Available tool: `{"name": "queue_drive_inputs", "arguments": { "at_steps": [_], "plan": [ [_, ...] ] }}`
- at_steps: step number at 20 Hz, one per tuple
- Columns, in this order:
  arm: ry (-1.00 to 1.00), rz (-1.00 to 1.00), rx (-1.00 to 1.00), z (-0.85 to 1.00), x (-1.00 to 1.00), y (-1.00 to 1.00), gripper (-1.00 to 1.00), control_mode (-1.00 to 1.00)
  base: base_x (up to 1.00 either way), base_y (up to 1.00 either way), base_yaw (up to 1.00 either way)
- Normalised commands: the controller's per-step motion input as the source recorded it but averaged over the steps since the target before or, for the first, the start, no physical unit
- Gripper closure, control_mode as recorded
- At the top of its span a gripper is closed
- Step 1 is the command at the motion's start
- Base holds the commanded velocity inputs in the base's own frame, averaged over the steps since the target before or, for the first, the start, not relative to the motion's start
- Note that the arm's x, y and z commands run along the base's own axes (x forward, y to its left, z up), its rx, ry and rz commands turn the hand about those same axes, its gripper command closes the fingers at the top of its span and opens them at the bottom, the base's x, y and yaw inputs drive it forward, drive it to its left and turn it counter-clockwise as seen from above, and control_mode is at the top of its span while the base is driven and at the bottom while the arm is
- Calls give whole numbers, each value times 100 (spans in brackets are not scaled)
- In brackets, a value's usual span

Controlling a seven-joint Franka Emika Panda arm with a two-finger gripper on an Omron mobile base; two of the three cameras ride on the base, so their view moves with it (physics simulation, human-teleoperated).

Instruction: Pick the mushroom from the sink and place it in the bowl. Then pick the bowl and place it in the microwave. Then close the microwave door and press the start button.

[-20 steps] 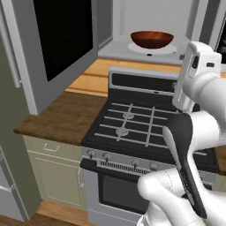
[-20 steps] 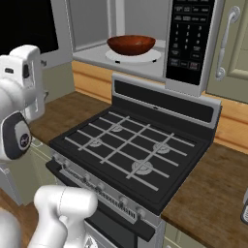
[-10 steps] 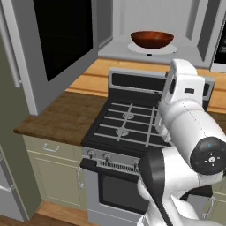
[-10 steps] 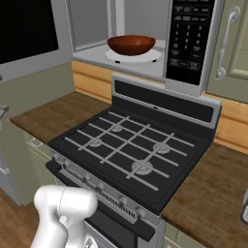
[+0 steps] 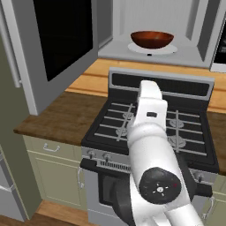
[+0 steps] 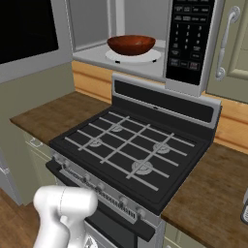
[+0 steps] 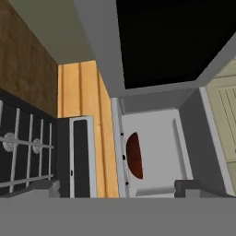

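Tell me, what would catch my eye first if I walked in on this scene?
Probably the glossy reddish-brown bowl sitting on the white turntable inside the open microwave, which hangs above the black stove. Next, the microwave door, swung wide to the left with its black glass window facing the room. In the left base view, the robot's big white arm rises in front of the stove.

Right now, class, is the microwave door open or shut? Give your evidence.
Open. The microwave door swings out to the left, leaving the microwave cavity exposed, with the bowl visible on the turntable plate.
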Motion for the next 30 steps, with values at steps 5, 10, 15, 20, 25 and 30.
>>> {"name": "queue_drive_inputs", "arguments": {
  "at_steps": [5, 10, 15, 20, 25, 30],
  "plan": [
    [-12, -4, -6, -62, 11, 55, -100, -100, 0, 0, 0],
    [-4, -2, -5, -59, 31, 54, -100, -100, 0, 0, 0],
    [0, 0, -1, -63, 47, 39, -100, -100, 0, 0, 0],
    [0, -10, -5, -40, 76, 85, -100, -100, 0, 0, 0],
    [2, -17, -10, -13, 72, 100, -100, -100, 0, 0, 0],
    [-3, -35, -5, 0, 43, 89, -100, -100, 0, 0, 0]
  ]
}}
